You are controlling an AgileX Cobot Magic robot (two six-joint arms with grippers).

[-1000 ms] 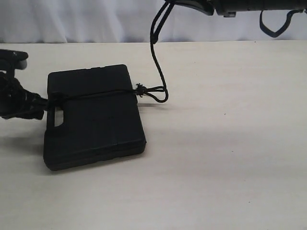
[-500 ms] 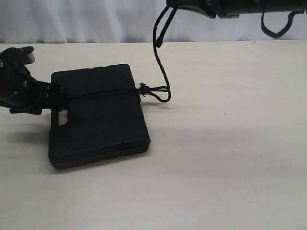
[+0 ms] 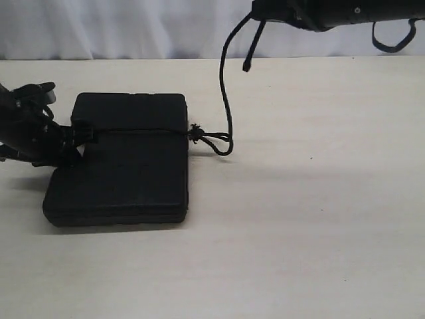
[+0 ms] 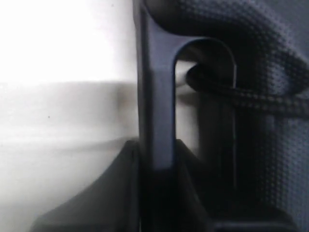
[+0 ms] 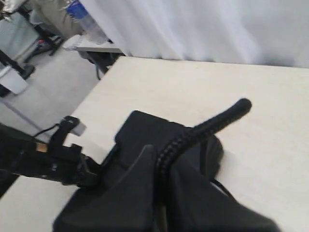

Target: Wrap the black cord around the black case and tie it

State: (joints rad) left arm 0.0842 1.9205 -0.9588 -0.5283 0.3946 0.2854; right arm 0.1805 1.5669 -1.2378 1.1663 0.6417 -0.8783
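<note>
Cord, thin black braid, across case, matte, round-cornered

Soft, even light covered the tabletop, and the black case threw a faint shadow toward the front edge. The left wrist view was blurred and glaring white, and the right wrist view's foreground was soft.

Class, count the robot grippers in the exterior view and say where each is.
2. The left gripper is at the left edge of the case; the right gripper is at the top edge, holding the cord up. None seems hidden.
</note>
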